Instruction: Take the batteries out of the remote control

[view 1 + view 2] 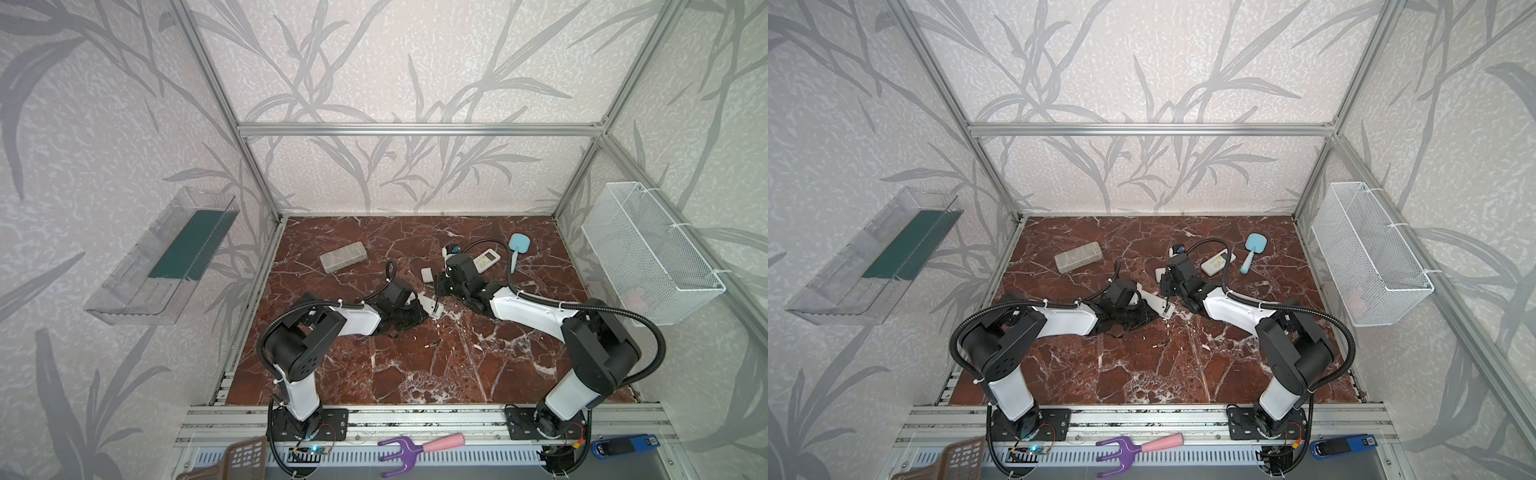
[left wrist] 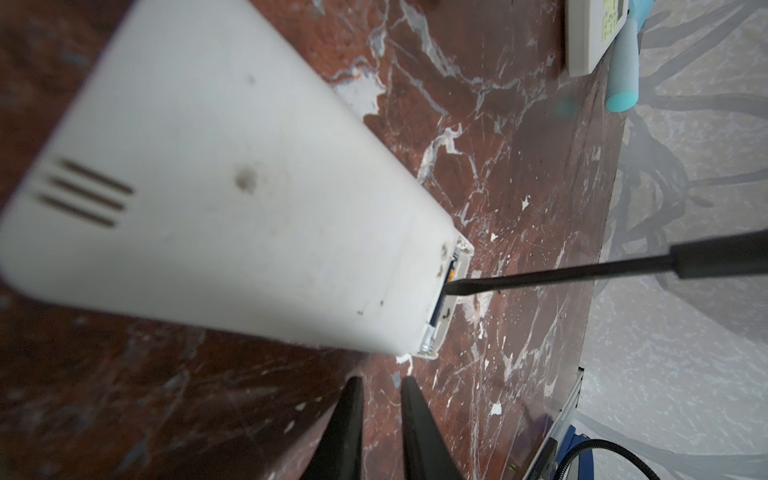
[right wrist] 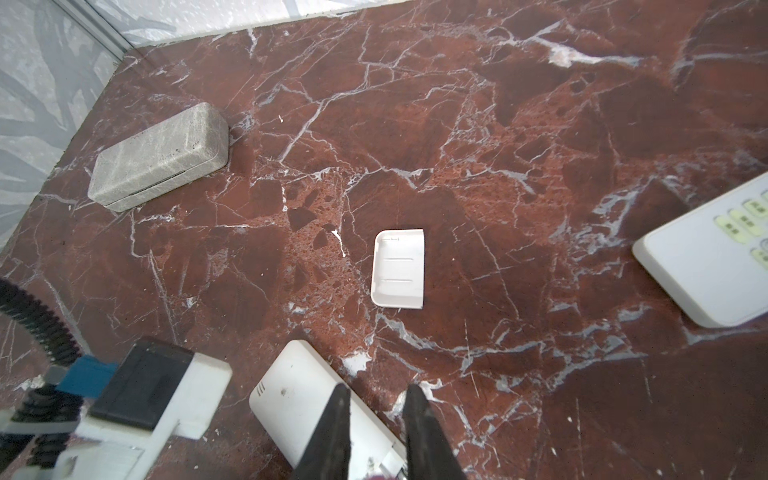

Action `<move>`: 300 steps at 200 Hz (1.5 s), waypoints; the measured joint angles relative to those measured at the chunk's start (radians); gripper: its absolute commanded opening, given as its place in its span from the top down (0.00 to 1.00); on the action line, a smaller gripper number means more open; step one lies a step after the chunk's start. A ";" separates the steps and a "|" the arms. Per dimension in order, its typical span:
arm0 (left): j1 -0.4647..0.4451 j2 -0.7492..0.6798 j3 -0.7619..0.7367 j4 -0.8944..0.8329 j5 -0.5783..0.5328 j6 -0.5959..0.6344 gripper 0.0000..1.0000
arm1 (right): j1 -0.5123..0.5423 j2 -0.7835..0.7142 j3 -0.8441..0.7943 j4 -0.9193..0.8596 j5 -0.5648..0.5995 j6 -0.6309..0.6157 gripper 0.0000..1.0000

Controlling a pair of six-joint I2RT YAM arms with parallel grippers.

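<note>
Remote (image 1: 432,309) lies back-up mid-table, mostly covered by the left arm's wrist in both top views, with only its open end poking out. Left gripper (image 2: 380,377): fingers nearly together with a slim gap and nothing between them, tips beside the remote's edge; can't tell if clenched or released. Right gripper (image 3: 374,388) clamps the screwdriver (image 2: 561,272), whose handle is only a red sliver at the frame edge in the right wrist view. Only the left wrist view shows the blade tip in the open compartment, at the seated battery (image 2: 436,312), a blue-orange sliver. Loose battery (image 1: 430,344) lies on the bare marble table (image 1: 415,374), nearer the arm bases than the remote; only the top views show it. Battery cover (image 3: 399,268) sits apart from the remote. Second remote (image 1: 487,259) is buttons-up, partly hidden by the right arm, with a blue hand mirror (image 1: 519,245) just beside it. Grey case (image 3: 160,156) is well apart, towards the back left.
</note>
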 measured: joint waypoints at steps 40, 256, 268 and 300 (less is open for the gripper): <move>-0.004 0.017 0.000 0.027 -0.011 -0.015 0.82 | 0.056 -0.005 -0.009 0.010 0.090 0.023 1.00; -0.031 0.060 -0.037 0.175 -0.036 -0.090 0.90 | 0.186 -0.034 -0.024 -0.091 0.360 0.199 1.00; -0.031 0.060 -0.040 0.182 -0.037 -0.093 0.90 | 0.186 -0.034 -0.024 -0.090 0.362 0.195 1.00; -0.027 0.060 -0.047 0.192 -0.037 -0.093 0.90 | 0.184 -0.045 -0.030 -0.070 0.352 0.138 1.00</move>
